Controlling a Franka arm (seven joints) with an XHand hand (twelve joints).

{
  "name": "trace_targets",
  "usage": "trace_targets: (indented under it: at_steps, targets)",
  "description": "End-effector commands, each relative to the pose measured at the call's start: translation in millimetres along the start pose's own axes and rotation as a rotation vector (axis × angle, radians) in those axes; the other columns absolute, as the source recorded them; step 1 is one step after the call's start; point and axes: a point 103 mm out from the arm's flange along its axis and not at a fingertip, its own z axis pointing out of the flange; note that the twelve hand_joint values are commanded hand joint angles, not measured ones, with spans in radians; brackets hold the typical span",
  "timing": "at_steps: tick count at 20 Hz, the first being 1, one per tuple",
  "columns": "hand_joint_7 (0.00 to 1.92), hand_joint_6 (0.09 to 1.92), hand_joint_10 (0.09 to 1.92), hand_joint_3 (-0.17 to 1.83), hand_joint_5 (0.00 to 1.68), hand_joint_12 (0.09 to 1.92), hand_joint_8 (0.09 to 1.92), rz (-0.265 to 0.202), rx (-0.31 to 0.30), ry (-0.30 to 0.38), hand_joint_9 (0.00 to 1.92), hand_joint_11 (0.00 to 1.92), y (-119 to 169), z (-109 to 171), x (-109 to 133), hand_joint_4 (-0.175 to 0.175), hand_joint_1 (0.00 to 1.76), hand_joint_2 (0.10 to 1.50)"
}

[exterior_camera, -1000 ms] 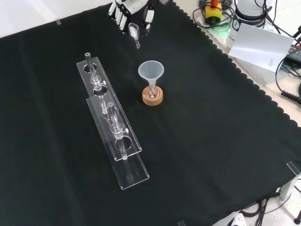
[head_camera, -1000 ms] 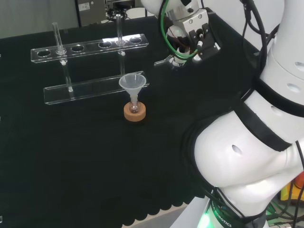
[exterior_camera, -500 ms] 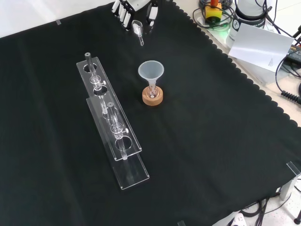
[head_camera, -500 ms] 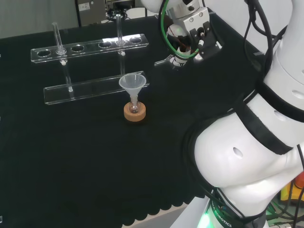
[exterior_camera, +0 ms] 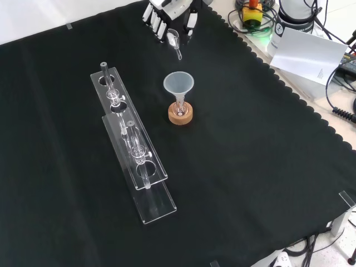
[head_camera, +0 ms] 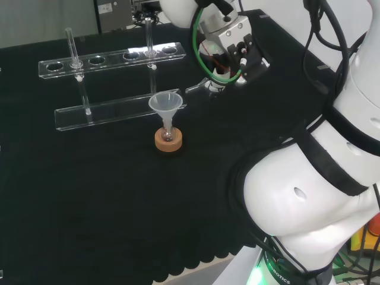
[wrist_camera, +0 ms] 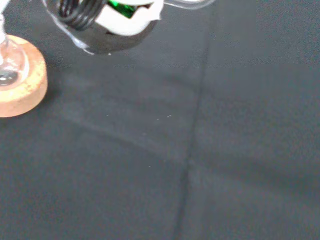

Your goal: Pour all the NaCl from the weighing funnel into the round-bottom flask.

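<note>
While its fingers pinch the weighing funnel, the hand hangs above the cloth.

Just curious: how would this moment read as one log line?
hand: holds weighing funnel | position: short of funnel on flask | pour: not begun

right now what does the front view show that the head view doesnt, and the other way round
The front view alone shows the hand's fingers at the view's top edge pinching the small glass scoop, with its spout pointing down toward the funnel. It also shows a white sheet beyond the cloth's edge. The head view alone shows the arm's big white links and the green cable at the wrist. Both share the funnel, the flask on its cork ring and the clear rack.
</note>
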Motion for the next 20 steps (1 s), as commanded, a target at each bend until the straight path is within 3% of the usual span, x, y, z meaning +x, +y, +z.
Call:
trace_targets:
  at_steps: [1, 20]
  targets:
    - [0.93, 0.97, 0.41, 0.56, 1.08, 1.19, 0.65, -0.016, 0.004, -0.044, 1.02, 0.63, 1.4, -5.5, 16.7, 0.140, 1.07, 0.80]
    - [0.93, 0.97, 0.41, 0.56, 1.07, 1.19, 0.64, 0.006, 0.062, -0.124, 1.02, 0.64, 18.5, -19.9, 20.4, 0.139, 1.07, 0.80]
